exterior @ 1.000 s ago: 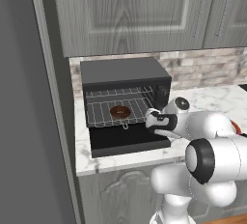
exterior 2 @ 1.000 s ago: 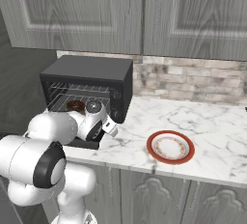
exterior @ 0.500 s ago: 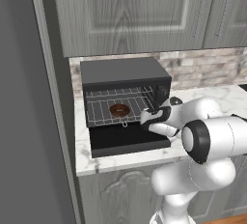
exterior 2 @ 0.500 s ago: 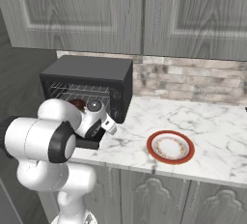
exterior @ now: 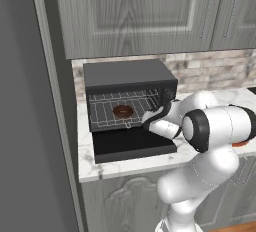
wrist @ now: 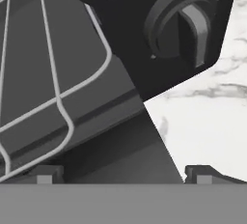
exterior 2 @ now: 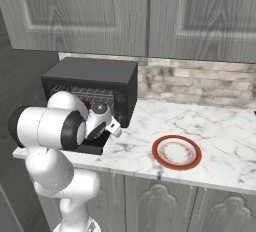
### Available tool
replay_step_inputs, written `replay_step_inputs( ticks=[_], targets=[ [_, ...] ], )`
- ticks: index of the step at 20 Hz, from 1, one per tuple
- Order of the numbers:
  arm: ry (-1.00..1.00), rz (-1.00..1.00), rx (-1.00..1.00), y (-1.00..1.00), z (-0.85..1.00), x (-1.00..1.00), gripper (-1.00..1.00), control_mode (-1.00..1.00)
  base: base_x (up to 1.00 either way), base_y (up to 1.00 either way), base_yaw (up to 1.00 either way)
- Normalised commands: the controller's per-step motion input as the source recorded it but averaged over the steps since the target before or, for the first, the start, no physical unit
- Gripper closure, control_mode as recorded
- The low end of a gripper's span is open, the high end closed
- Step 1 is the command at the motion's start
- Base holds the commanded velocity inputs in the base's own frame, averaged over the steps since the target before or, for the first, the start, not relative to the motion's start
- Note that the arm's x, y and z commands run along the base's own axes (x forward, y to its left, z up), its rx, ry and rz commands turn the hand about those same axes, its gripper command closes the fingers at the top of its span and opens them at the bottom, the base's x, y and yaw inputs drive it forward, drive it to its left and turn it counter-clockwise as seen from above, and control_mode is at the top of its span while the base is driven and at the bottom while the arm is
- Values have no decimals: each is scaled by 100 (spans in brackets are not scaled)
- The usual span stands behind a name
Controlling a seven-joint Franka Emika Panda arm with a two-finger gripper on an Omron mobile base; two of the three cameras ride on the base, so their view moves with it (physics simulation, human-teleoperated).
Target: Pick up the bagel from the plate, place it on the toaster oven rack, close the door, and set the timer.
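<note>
Left base view: dark reddish-brown bagel (exterior: 122,110), ring-shaped.

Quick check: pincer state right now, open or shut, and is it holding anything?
Pincer: open and holding nothing; its fingertips stand wide apart in front of the open door, by the rack's front corner.

Grey panelled cabinet doors (exterior: 135,11) are seen across the top of the frame. A brick backsplash (exterior 2: 200,83) is laid along the middle right. White marbled countertop (exterior 2: 235,141) is spread at lower right. In the hand view, a dark control knob (wrist: 185,25) is set at upper right.
</note>
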Motion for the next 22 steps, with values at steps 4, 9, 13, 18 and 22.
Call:
replay_step_inputs(
  ticks=[4, 9, 13, 18, 22],
  targets=[
    [-8, 0, 0, 10, 0, 32, -100, -100, 0, 0, 0],
    [-9, 0, 0, 16, 8, 47, -100, -100, 0, 0, 0],
    [-7, 0, 0, 7, 9, 5, -100, -100, 0, 0, 0],
    [-4, 0, 0, -11, 28, -96, -100, -100, 0, 0, 0],
    [0, 0, 3, -23, 95, -99, -100, -100, 0, 0, 0]
  ],
)
